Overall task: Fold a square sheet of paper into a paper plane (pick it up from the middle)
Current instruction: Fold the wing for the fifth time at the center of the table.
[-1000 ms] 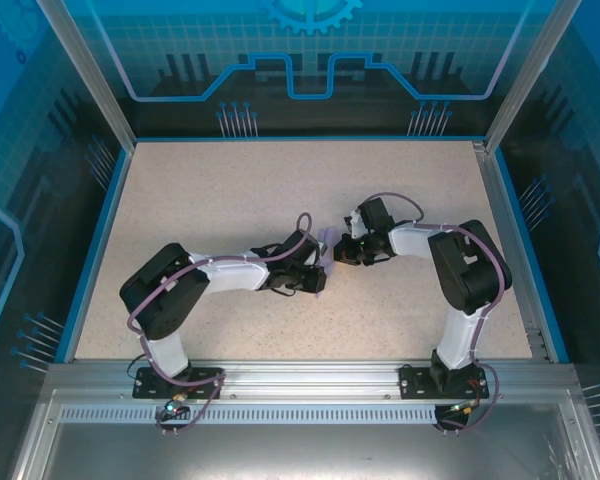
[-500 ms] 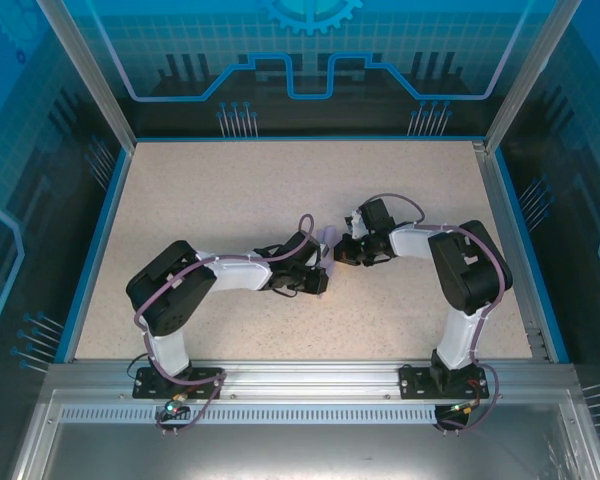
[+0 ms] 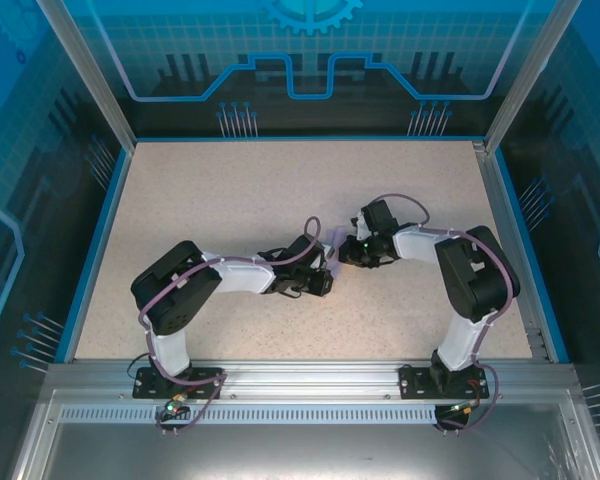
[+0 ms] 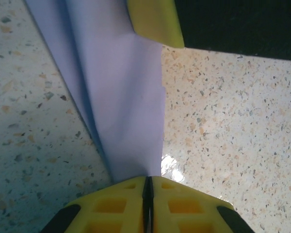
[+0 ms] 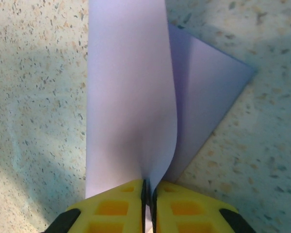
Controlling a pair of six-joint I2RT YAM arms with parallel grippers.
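Note:
The lavender sheet of paper [image 3: 331, 241] is folded into layers and lies between both grippers at the table's middle. In the left wrist view the paper [image 4: 121, 87] runs from my left gripper [image 4: 148, 178], whose yellow fingers are shut on its lower edge. A yellow finger [image 4: 154, 20] of the other gripper touches its far end. In the right wrist view a curved flap of the paper [image 5: 128, 92] runs into my right gripper [image 5: 148, 183], with a pointed layer lying behind it. Those jaws stand a thin slit apart with the paper between them. From above, the left gripper [image 3: 326, 273] and right gripper [image 3: 344, 250] nearly touch.
The speckled beige tabletop [image 3: 230, 190] is bordered by a blue rim [image 3: 98, 230] and clear walls. Both arm bases are bolted at the near edge [image 3: 300, 378]. Purple cables loop over each wrist.
My left arm has shifted slightly right, and so has the right gripper. The right gripper's jaws have parted by a thin slit, and about as much paper shows between the grippers from above.

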